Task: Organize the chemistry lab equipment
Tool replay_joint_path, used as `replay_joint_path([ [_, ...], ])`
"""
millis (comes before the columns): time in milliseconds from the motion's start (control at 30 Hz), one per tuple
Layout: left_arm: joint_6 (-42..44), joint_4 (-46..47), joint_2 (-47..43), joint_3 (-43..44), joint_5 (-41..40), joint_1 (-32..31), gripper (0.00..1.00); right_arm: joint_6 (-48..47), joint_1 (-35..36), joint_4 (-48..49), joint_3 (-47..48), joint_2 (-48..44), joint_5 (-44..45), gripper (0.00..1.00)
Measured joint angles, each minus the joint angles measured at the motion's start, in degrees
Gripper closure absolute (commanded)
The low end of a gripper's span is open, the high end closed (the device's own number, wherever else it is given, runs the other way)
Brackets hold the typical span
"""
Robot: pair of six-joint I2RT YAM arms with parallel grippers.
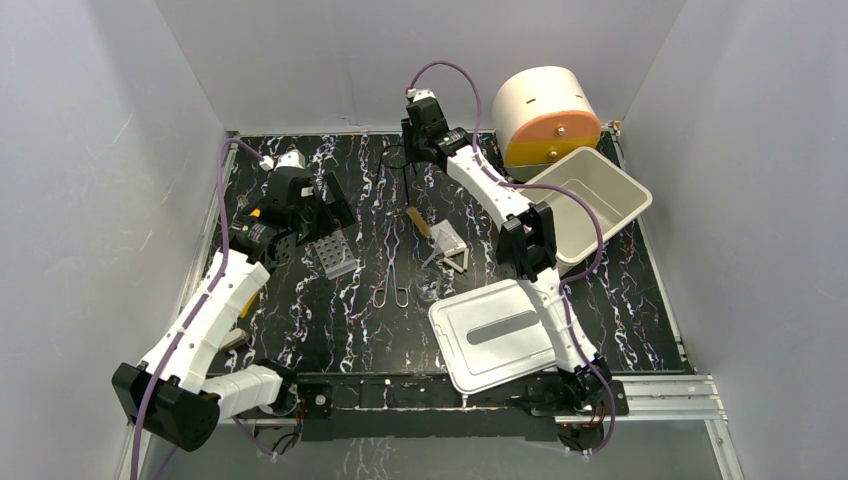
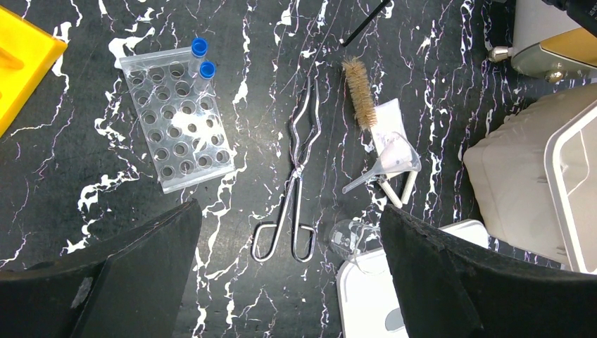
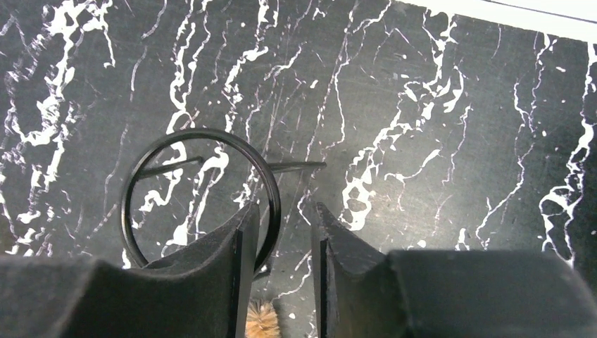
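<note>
My right gripper [image 3: 281, 215] hangs at the back of the table over the black wire loop [image 3: 200, 197]. Its jaws stand a narrow gap apart, with the loop's right rim just inside the left finger [image 3: 243, 246]. My left gripper [image 2: 288, 206] is wide open and holds nothing, high above the table by the back end of the tube rack. The grey tube rack [image 2: 176, 116] holds two blue-capped tubes [image 2: 204, 60] at its far end. A bristle brush [image 2: 359, 102], a clear funnel [image 2: 396, 162] and the white triangle [image 2: 398, 190] lie right of the tongs.
A small glass beaker [image 2: 348, 239] lies on its side against a white lid [image 1: 495, 335]. A beige bin [image 1: 590, 200] leans at the right, with a cream and orange drum [image 1: 545, 115] behind it. A yellow object [image 2: 21, 63] is at the far left.
</note>
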Motion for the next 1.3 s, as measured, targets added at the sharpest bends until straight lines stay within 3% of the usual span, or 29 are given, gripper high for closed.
replay_joint_path([
  [200,0.04,0.02,0.0,-0.2,0.0,0.0,0.02,1.44,0.0,-2.82,1.53,0.81,-0.04,0.56],
  [567,0.22,0.09,-0.07,-0.98,0.15,0.0,0.02,8.31,-0.02,-4.85,4.35,2.97,-0.83,1.0],
  [1000,0.24,0.39,-1.07,-1.4,0.13,0.0,0.02,9.49,-0.66,-2.29,0.63,-0.81,-1.53,1.0],
  [1300,0.98,4.0,-1.14,-1.75,-0.33,0.0,0.02,5.9,-1.81,2.67,-8.2,-19.82,-1.05,1.0],
])
